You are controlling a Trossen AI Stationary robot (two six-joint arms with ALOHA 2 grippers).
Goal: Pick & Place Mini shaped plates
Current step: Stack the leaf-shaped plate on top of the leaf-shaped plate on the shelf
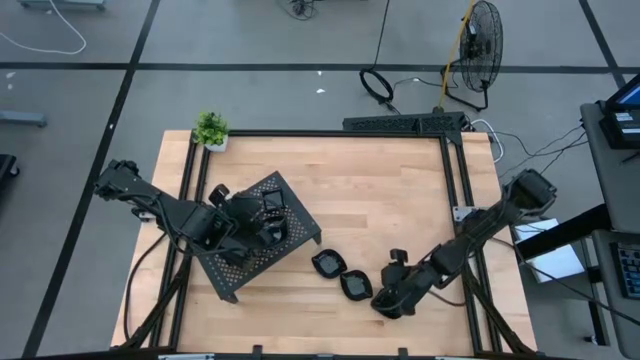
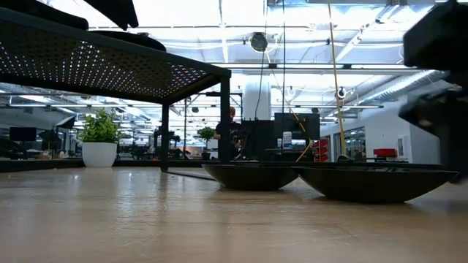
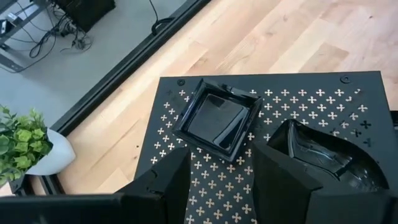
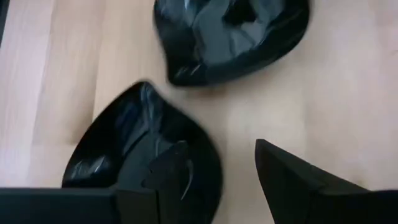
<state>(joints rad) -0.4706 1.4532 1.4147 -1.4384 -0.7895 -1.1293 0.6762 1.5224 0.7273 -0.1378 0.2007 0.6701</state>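
Two glossy black mini plates lie on the wooden table: one (image 1: 327, 263) and a leaf-shaped one (image 1: 356, 286) nearer my right gripper (image 1: 380, 296). In the right wrist view that gripper (image 4: 227, 180) is open. One finger (image 4: 168, 171) is over the leaf-shaped plate (image 4: 124, 155) and the other is beside its rim. The second plate (image 4: 230, 37) lies beyond. My left gripper (image 3: 224, 186) is open above the perforated tray (image 3: 155, 155). On the tray rest a square plate (image 3: 217, 118) and a rounded plate (image 3: 329, 155). My right gripper comes slanting down at the leaf-shaped plate's pointed rim (image 4: 208, 146), one finger over the hollow and one outside it. I cannot tell whether either finger touches the plate. The plate lies flat on the table.
The tray (image 1: 240, 265) stands raised on legs at the table's left half. A small potted plant (image 1: 210, 130) sits at the far left corner. Bare wood (image 1: 390, 190) lies between the tray and the right frame rail. Cables and a fan stand on the floor beyond the far edge.
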